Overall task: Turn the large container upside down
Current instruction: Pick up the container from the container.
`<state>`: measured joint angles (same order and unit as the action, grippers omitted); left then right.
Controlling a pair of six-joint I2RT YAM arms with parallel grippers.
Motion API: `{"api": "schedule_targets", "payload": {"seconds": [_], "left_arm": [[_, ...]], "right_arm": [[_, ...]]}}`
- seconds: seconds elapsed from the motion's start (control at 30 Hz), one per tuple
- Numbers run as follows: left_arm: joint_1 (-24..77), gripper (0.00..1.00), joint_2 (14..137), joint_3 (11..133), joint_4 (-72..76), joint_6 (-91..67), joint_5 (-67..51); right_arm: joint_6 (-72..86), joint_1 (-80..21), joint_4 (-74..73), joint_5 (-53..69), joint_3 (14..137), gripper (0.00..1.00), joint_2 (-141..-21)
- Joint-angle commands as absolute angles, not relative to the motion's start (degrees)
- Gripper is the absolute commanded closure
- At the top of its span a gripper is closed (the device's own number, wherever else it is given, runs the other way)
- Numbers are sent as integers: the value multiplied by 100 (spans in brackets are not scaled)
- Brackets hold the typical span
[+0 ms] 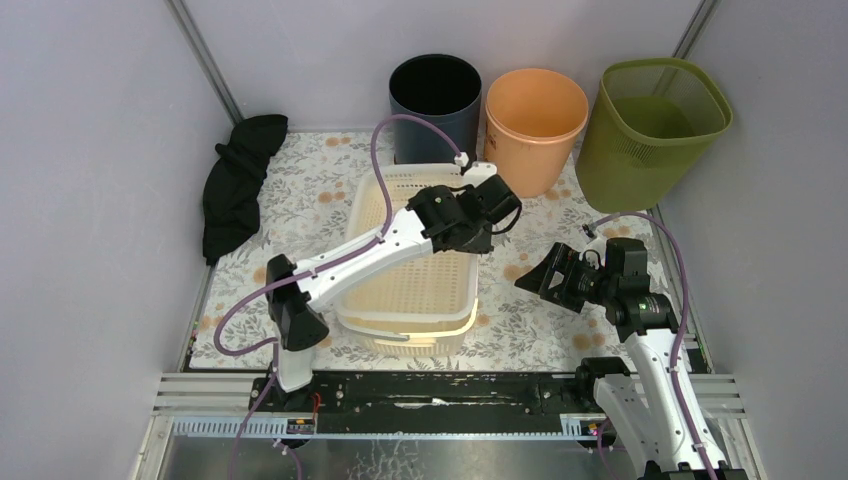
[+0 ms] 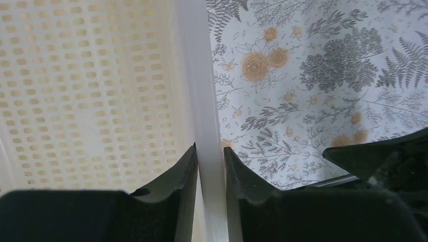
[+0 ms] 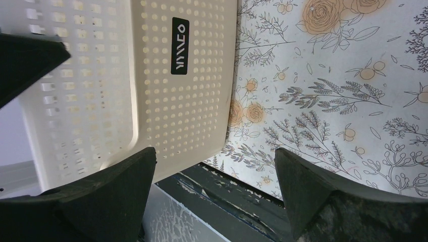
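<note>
The large container (image 1: 410, 285) is a white perforated basket, held open side up over a separate cream basket in the middle of the floral table cover. My left gripper (image 1: 482, 232) reaches over it and is shut on its right rim. In the left wrist view the white rim (image 2: 199, 75) runs straight between the two black fingers (image 2: 184, 171), which press on both sides of it at my left gripper (image 2: 210, 156). My right gripper (image 1: 538, 280) hovers open to the right of the container, apart from it. The right wrist view shows the container's wall (image 3: 181, 75) past my right gripper (image 3: 214, 161), with nothing between its fingers.
Three bins stand along the back wall: a black one (image 1: 435, 95), an orange one (image 1: 535, 110) and a green mesh one (image 1: 650, 125). A black cloth (image 1: 240, 180) lies at the back left. The metal rail (image 1: 430, 390) borders the table's near edge.
</note>
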<state>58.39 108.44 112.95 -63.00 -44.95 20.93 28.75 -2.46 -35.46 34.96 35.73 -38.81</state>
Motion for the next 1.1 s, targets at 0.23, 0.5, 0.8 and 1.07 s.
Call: {"api": "schedule_targets", "payload": {"seconds": [0.23, 0.5, 0.8, 1.07], "left_arm": [[5805, 78, 10425, 12048, -6434, -4281, 2180], [5789, 78, 10285, 12430, -6456, -4056, 2176], [5729, 78, 10013, 12879, -6469, -4008, 2008], [5653, 78, 9420, 12895, -6272, -3982, 2316]], "right_arm": [[2889, -228, -3450, 3551, 3553, 6, -3819], [2913, -228, -3454, 3560, 3594, 6, -3823], [2966, -227, -3459, 3594, 3613, 6, -3824], [2981, -229, -3527, 3599, 3710, 6, -3834]]}}
